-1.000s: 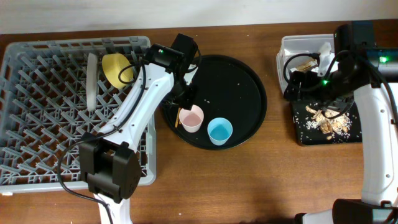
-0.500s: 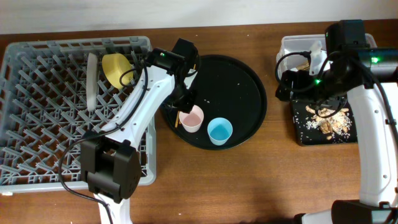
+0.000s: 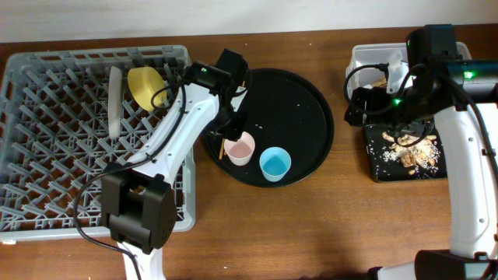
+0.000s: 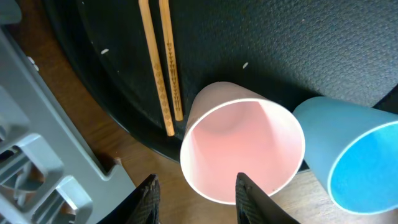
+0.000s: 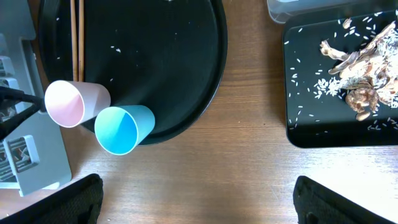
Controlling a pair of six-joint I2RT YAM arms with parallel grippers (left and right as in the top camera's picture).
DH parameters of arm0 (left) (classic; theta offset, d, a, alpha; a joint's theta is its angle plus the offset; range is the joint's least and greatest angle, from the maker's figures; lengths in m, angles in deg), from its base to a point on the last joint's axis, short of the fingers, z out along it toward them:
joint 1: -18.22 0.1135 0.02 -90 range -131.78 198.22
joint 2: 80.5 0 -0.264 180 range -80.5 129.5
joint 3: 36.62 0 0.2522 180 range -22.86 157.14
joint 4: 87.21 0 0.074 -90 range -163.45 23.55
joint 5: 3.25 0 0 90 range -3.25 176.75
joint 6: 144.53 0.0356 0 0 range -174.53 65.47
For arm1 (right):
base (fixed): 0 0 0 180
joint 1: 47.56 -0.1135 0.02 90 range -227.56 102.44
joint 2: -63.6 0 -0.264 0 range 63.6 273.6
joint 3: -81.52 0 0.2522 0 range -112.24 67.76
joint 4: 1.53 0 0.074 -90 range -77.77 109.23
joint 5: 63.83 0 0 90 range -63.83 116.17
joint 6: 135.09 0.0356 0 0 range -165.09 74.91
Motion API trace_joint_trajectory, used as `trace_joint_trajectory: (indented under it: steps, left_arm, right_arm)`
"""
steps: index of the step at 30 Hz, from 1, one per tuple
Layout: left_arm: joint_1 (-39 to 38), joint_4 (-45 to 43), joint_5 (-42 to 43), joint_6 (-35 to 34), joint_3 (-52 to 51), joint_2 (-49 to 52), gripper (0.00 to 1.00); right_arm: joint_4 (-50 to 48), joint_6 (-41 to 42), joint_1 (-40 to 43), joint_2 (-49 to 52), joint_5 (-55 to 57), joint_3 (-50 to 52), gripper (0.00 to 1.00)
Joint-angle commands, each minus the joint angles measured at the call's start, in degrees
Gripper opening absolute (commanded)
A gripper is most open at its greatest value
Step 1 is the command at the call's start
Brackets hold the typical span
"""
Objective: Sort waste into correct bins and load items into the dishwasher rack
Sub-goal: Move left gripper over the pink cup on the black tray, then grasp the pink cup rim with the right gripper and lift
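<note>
The pink cup and light blue cup stand on the round black tray. The brown chopsticks lie on it beside the pink cup. My left gripper is open just above the pink cup, one finger over its mouth and the other outside its rim. The yellow bowl and grey plate stand in the grey rack. My right gripper is wide open and empty above bare table, left of the black rectangular tray, which holds tan food scraps.
The clear tub at the back right holds a white napkin and a brown wrapper strip. Rice grains dot the black rectangular tray. The rack's corner lies close to the round tray's left edge.
My right arm has moved only slightly left. The left arm has hardly moved and stays over the pink cup.
</note>
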Motion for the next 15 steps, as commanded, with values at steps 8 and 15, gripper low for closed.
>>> trace_joint_trajectory:
  steps: [8,15]
  left_arm:
    - [0.0,-2.7,-2.2,-0.3,-3.9,0.5,0.34]
    - [0.0,-3.1,-3.0,-0.3,-3.9,0.5,0.34]
  right_arm:
    - [-0.3,-0.2,-0.4,0.3,-0.3,0.3,0.98]
    - [-0.4,-0.2,-0.4,0.3,-0.3,0.4,0.98]
